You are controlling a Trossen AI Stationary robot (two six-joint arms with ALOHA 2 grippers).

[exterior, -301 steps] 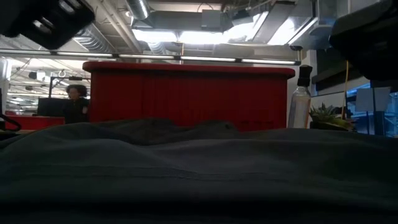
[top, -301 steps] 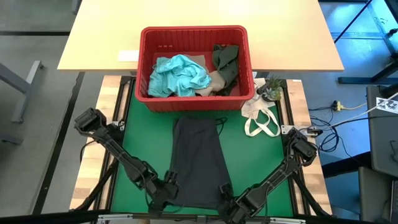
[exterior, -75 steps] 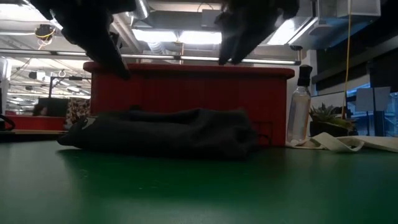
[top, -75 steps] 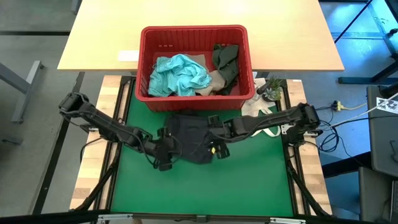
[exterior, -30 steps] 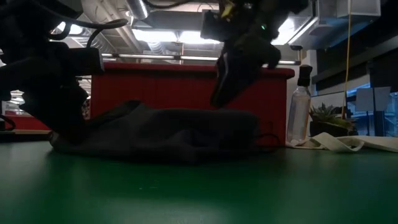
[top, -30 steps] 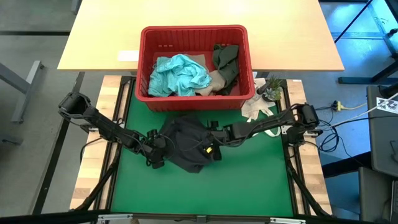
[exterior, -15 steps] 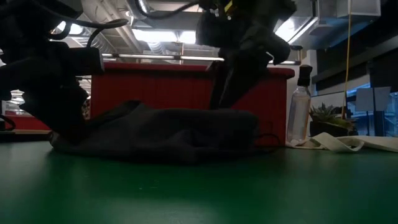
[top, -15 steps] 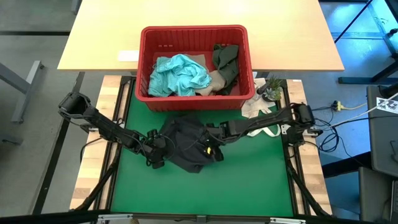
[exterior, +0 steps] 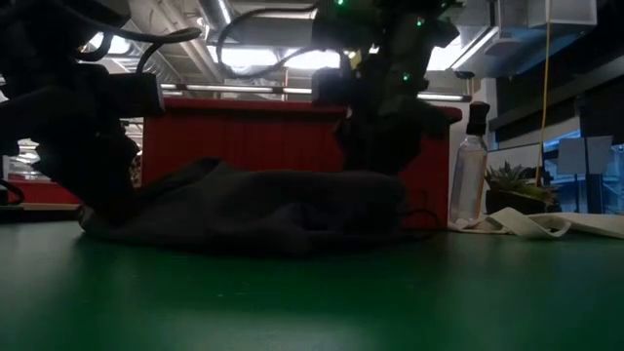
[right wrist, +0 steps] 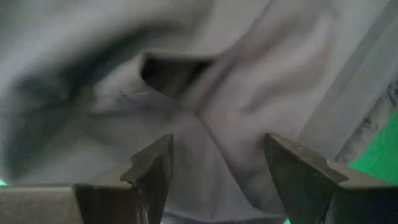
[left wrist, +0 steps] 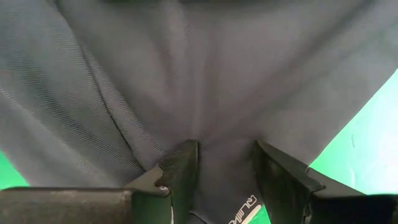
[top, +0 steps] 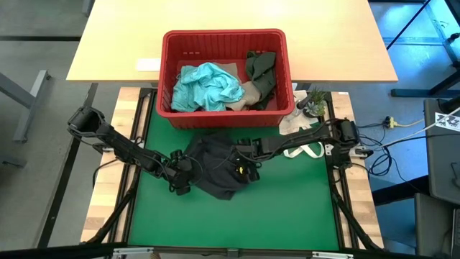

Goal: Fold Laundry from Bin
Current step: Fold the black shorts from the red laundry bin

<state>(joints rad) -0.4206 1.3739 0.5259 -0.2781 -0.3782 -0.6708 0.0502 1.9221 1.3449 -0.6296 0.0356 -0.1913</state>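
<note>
The dark grey garment [top: 213,167] is seen bunched into a loose heap on the green mat [top: 287,208] of the table, just in front of the red bin [top: 224,78], which stands at 12 o'clock from it. In the low view the garment [exterior: 253,210] is shown as a low, wrinkled mound lying flat on the mat, with the red wall of the bin [exterior: 283,136] behind it.

The left claw [top: 180,178] is placed at the 9 o'clock edge of the heap. In the left wrist view its fingers [left wrist: 180,171] are part open over the dark cloth [left wrist: 205,93], and the fabric is lying between them, not pinched.

The right claw [top: 245,162] is positioned at the 3 o'clock side of the heap, over the cloth. In the right wrist view its fingers [right wrist: 152,168] are spread wide, with grey fabric [right wrist: 236,124] lying beyond them, and nothing is seen to be gripped between them.

Inside the bin, a light teal garment [top: 208,86] is piled at the 9 o'clock side, a dark olive garment [top: 261,70] is hung at the 3 o'clock side, and a beige one [top: 248,93] is tucked between them.

A white cloth bag [top: 300,137] with loop handles and a small potted plant [top: 313,104] are found at 2 o'clock from the heap. A spray bottle [exterior: 470,168] is seen upright beside the bin in the low view.
</note>
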